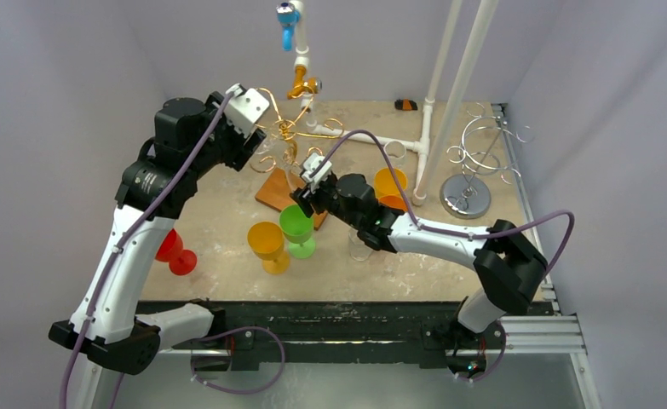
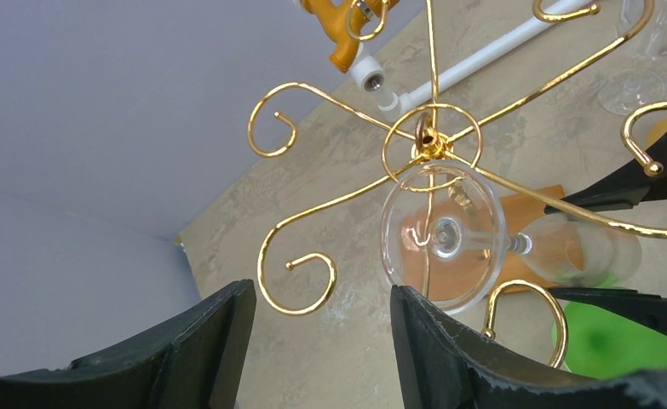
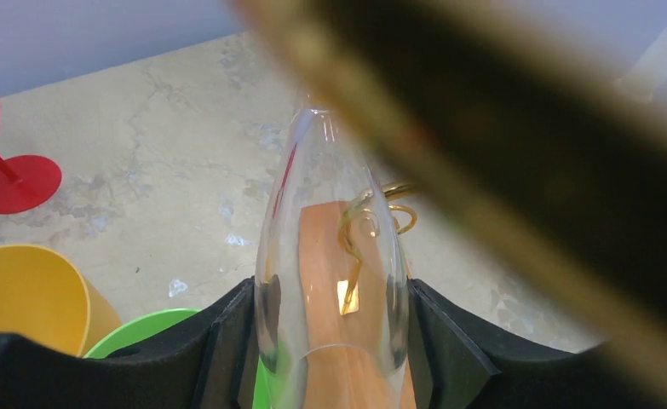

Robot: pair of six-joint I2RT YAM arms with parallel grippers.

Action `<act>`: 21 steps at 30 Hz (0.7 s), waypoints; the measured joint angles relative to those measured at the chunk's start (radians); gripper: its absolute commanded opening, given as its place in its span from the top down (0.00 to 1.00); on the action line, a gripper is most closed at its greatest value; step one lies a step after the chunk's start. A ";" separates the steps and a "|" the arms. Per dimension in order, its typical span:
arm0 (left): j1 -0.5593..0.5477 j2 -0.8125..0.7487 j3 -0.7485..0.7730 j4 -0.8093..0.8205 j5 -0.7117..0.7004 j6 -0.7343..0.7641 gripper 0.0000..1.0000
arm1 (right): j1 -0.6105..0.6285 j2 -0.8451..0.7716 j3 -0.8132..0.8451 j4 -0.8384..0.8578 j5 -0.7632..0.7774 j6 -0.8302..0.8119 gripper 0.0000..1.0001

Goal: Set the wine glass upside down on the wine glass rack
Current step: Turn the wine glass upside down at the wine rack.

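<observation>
Wine glass [image 3: 330, 256] sits clamped by its clear bowl in my right end effector [image 3: 325, 294], both fingers pressed against its sides. That wrist view shows only the grip, with a blurred bar crossing from twelve to four o'clock. The left wrist view gives me what it lacks: the glass's round foot faces the lens just below the hub of the gold rack [image 2: 429, 145], and the stem runs off toward three o'clock to the bowl between the black fingers. I cannot tell whether the stem has entered a hook. The top view places this above the orange board [image 1: 274, 189], at twelve o'clock from the green glass [image 1: 296, 223] standing on the surface [image 1: 227, 273]. My left end effector [image 2: 321, 294] is spread fairly wide, gripping nothing, raised beside the rack.
</observation>
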 measured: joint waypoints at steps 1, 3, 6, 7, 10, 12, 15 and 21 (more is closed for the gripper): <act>0.000 0.000 0.007 -0.003 -0.003 0.000 0.37 | 0.000 0.005 0.000 0.010 -0.001 -0.001 1.00; 0.000 0.000 0.026 -0.005 -0.011 0.001 0.38 | 0.000 0.006 0.000 0.018 -0.002 -0.001 1.00; 0.000 -0.001 0.044 -0.001 -0.027 0.007 0.38 | 0.000 0.006 0.000 0.046 -0.015 -0.001 1.00; 0.000 -0.002 0.045 -0.001 -0.035 0.008 0.38 | 0.000 0.006 0.000 0.051 -0.018 -0.001 1.00; 0.000 -0.002 0.043 0.000 -0.056 0.012 0.38 | 0.004 0.006 -0.001 0.067 -0.026 -0.001 1.00; 0.000 -0.003 0.038 0.007 -0.068 0.015 0.38 | 0.006 0.007 -0.001 0.081 -0.034 -0.001 1.00; 0.000 -0.002 0.030 0.013 -0.080 0.018 0.38 | 0.012 0.025 -0.001 0.105 -0.042 0.000 1.00; 0.000 -0.002 0.017 0.021 -0.090 0.018 0.38 | 0.031 0.069 0.000 0.158 -0.041 -0.002 1.00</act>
